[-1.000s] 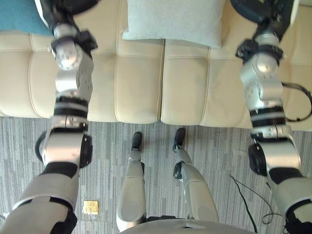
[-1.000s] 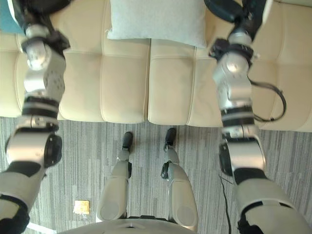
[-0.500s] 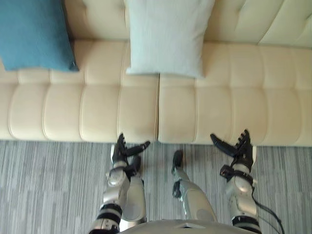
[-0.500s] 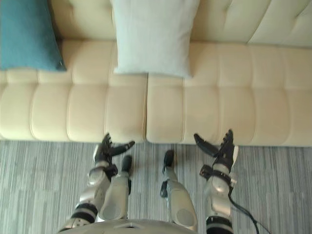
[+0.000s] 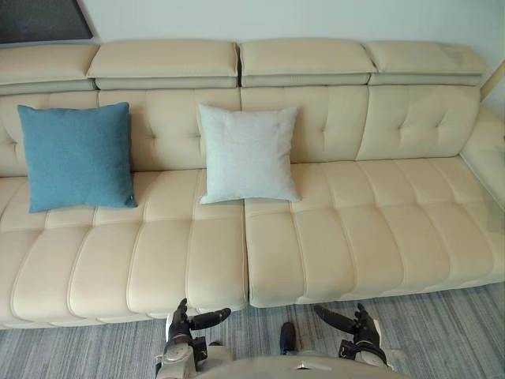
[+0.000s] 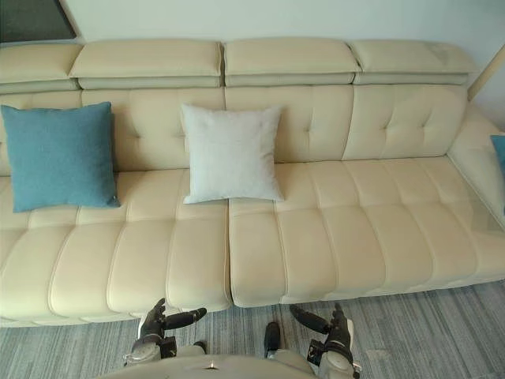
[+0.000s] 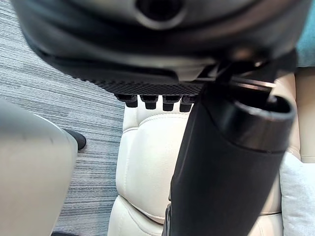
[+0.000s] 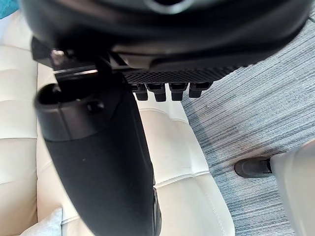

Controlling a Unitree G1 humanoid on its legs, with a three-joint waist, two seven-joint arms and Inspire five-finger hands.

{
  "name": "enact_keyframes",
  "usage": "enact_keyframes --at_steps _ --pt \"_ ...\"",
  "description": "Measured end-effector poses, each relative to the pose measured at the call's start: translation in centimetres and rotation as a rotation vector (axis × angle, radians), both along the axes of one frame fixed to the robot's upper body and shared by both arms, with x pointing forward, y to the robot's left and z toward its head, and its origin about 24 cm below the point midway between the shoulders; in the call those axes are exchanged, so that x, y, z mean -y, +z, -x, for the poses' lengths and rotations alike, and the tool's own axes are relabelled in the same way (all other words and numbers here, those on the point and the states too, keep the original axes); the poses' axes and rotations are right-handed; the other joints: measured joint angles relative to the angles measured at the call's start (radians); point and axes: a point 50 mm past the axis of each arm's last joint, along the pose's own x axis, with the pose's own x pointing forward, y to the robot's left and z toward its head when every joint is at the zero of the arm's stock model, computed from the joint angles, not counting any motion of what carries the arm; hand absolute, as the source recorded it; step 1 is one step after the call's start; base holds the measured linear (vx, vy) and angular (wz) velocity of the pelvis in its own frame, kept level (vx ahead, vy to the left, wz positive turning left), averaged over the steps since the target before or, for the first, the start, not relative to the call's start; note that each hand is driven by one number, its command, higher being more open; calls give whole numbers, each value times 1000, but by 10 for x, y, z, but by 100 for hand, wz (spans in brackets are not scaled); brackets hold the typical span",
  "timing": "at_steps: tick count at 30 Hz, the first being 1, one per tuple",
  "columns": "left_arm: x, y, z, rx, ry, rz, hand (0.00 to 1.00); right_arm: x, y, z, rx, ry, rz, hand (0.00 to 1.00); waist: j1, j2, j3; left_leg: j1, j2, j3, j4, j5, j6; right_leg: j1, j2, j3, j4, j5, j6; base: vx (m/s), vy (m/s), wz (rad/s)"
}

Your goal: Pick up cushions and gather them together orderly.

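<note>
On the cream sofa, blue cushion apart from pale cushion, left robot hand, right robot hand, both spread, empty

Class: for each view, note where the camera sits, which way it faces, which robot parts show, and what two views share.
Left eye view: head, facing down-forward at sofa, teal cushion, pale cushion; left hand, right hand low, open.
Right eye view: head, alongside; same scene.
Left wrist view: left wrist, along its hand toward sofa front.
Right wrist view: right wrist, likewise.
Shared: both wrist views show carpet.
</note>
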Motion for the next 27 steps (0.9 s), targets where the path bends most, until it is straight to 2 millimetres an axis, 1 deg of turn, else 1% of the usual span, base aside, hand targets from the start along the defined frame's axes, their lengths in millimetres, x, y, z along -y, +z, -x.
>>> enact_keyframes --at_steps 1,2,3,4,5,6,7,8,9,10,11,12,13,14,15,16,17,18,19,21,22,23,24,25,26,27 --pt "-1 -1 1 -6 -4 -4 100 0 -1 1 -7 1 -2 100 -1 0 1 0 2 5 24 -16 1 -4 0 3 27 -11 8 -13 84 -22" --pt "-1 -1 2 -9 -4 -6 100 -1 -2 2 -17 3 -5 100 0 1 2 -7 8 13 61 -35 6 -23 0 8 81 -34 26 -35 75 -19" --pt "-2 -1 2 -10 -4 -8 100 -2 -3 1 -23 5 -10 100 0 1 4 -20 15 15 97 -46 9 -43 -4 4 132 -55 57 -34 59 -12" --pt "-2 0 0 -6 -4 -8 100 -2 -3 1 -24 6 -12 100 -1 -3 5 -24 16 15 105 -49 12 -51 -6 0 141 -61 64 -67 39 -7" --pt "-1 0 -2 -1 5 -6 100 -5 -5 -2 -30 11 -22 100 3 4 16 -35 29 20 113 -47 20 -84 -24 -47 235 -111 55 -71 27 -2" --pt "-4 1 -3 0 8 -18 100 -10 -6 -4 -36 18 -38 100 4 -9 19 -50 30 19 140 -47 20 -166 -77 -92 592 -233 17 -69 17 0" --pt "-5 1 -3 0 8 -19 100 -10 -6 -4 -37 18 -39 100 4 -11 20 -50 29 17 142 -47 20 -167 -81 -94 615 -241 19 -18 -41 35" --pt "-10 2 -2 -1 15 -35 100 -16 -9 0 -54 16 -58 100 3 -35 16 -68 18 -3 171 -47 20 -158 -126 -93 810 -301 71 14 -111 46" --pt "-14 3 -4 8 38 -38 100 -18 -10 1 -62 22 -67 100 4 -53 12 -98 8 -9 208 -49 17 -155 -130 -80 801 -316 100 -17 -123 49" --pt "-14 4 -8 19 54 -33 100 -16 -9 -2 -55 18 -64 100 9 -51 10 -118 18 -7 216 -47 19 -152 -113 -90 764 -317 102 -80 -114 13" --pt "-7 2 -6 15 83 -7 100 -15 -8 -8 -40 14 -56 100 37 -21 0 -130 43 -4 158 -13 31 -82 -60 -90 570 -325 102 -154 -161 -14" --pt "-5 3 -6 24 89 3 100 -12 -5 -14 -24 14 -43 100 56 -28 10 -127 52 17 118 31 0 -61 -67 -90 584 -381 76 -164 -171 -19" --pt "-8 5 -11 41 86 -5 100 -13 -4 -19 -13 16 -45 100 60 -42 18 -139 34 22 116 43 -1 -46 -89 -94 588 -422 44 -150 -173 -13" --pt "-10 7 -16 52 84 -12 100 -14 -2 -26 2 25 -45 100 58 -56 25 -165 20 26 128 48 -8 -12 -84 -95 495 -463 -3 -200 -118 -1" --pt "-5 7 -20 59 77 1 100 -11 2 -37 27 41 -31 100 60 -8 48 -181 46 13 130 66 -8 3 -50 -113 442 -424 -9 -254 -121 12" --pt "1 6 -19 55 61 12 100 -12 2 -37 26 43 -25 100 61 16 46 -185 63 2 103 93 -14 12 -27 -131 404 -397 -21 -270 -112 20" --pt "4 6 -18 52 55 17 100 -12 1 -36 20 40 -23 100 61 18 48 -185 65 -5 89 107 -18 12 -23 -139 400 -392 -23 -182 -75 33" --pt "5 6 -19 54 46 21 100 -13 0 -32 9 46 -20 100 60 27 49 -181 67 -11 60 137 -24 8 -22 -154 403 -388 -28 -185 -56 32" --pt "6 6 -19 56 42 21 100 -15 -1 -31 2 62 -17 100 55 27 52 -185 70 -4 42 162 -20 -2 -22 -169 404 -381 -35 -148 -27 29" --pt "5 6 -19 55 43 19 100 -16 -1 -31 0 68 -18 100 55 26 54 -191 75 8 37 171 -18 -11 -23 -179 401 -370 -45 -132 13 13" --pt "4 7 -21 58 40 13 100 -16 0 -32 1 71 -14 100 54 23 59 -217 82 24 92 152 -13 -21 -34 -192 399 -355 -53 -118 105 17" --pt "3 8 -23 64 38 11 100 -16 0 -32 -1 67 -11 100 52 16 67 -225 67 21 162 108 -5 -21 -51 -197 397 -344 -50 -83 98 19" --pt "3 8 -23 66 38 11 100 -15 -1 -32 -3 66 -7 100 48 12 70 -224 55 14 208 72 -3 -22 -62 -198 396 -336 -45 -76 184 15" --pt "3 8 -23 64 40 9 100 -11 0 -33 -1 67 4 100 45 8 72 -214 41 -11 291 -10 2 -31 -78 -194 389 -316 -28 -67 216 0" --pt "4 7 -21 59 41 13 100 -9 1 -35 4 68 12 100 42 17 69 -196 37 -21 303 -56 3 -38 -84 -185 381 -300 -9 -67 216 -5" --pt "7 6 -20 57 42 20 100 -8 1 -35 4 69 15 100 39 21 69 -190 33 -27 291 -67 6 -39 -84 -182 376 -293 -2 -81 221 -13"
